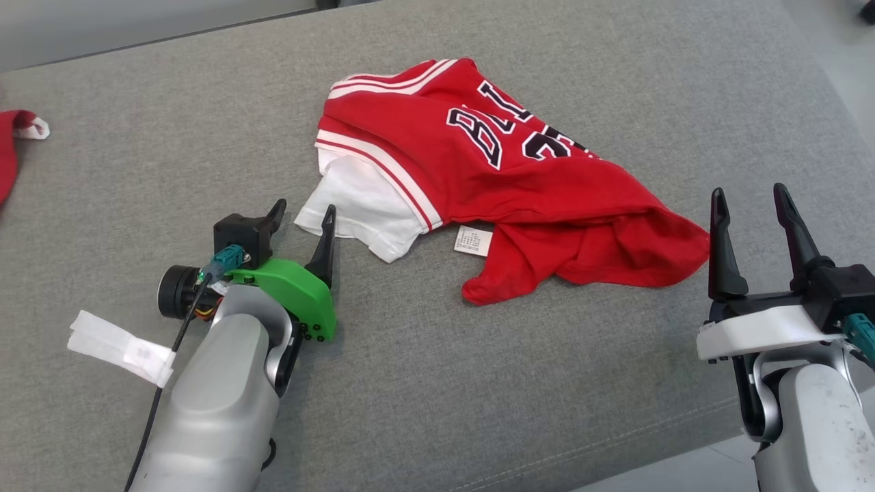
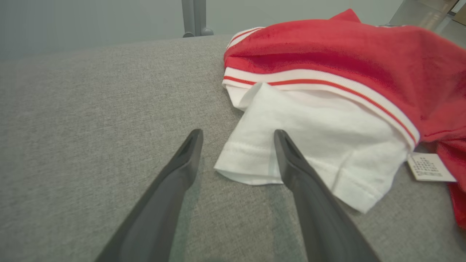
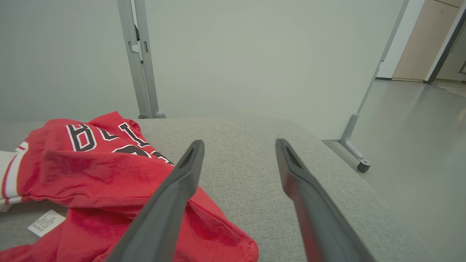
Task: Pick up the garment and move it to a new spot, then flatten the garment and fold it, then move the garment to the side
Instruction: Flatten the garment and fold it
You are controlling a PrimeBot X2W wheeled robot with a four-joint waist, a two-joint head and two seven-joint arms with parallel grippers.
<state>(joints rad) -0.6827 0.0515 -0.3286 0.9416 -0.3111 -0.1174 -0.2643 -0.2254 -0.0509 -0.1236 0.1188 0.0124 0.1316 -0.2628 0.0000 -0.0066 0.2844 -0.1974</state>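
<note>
At centre of head view: red jersey (image 1: 492, 184) lies crumpled on grey upholstered surface (image 1: 478, 383). White sleeve (image 1: 362, 205) pokes out at its lower left, care label (image 1: 473, 240) showing. We judge task barely begun: nothing held, garment not flattened, not folded. Our left gripper (image 1: 305, 208), lower left of frame: fingers spread wide, empty, tips at sleeve hem, contact unclear. Our right gripper (image 1: 748, 193), lower right: likewise spread, empty, just beside jersey's red corner. Another red cloth (image 1: 10, 150) at upper-left edge.
</note>
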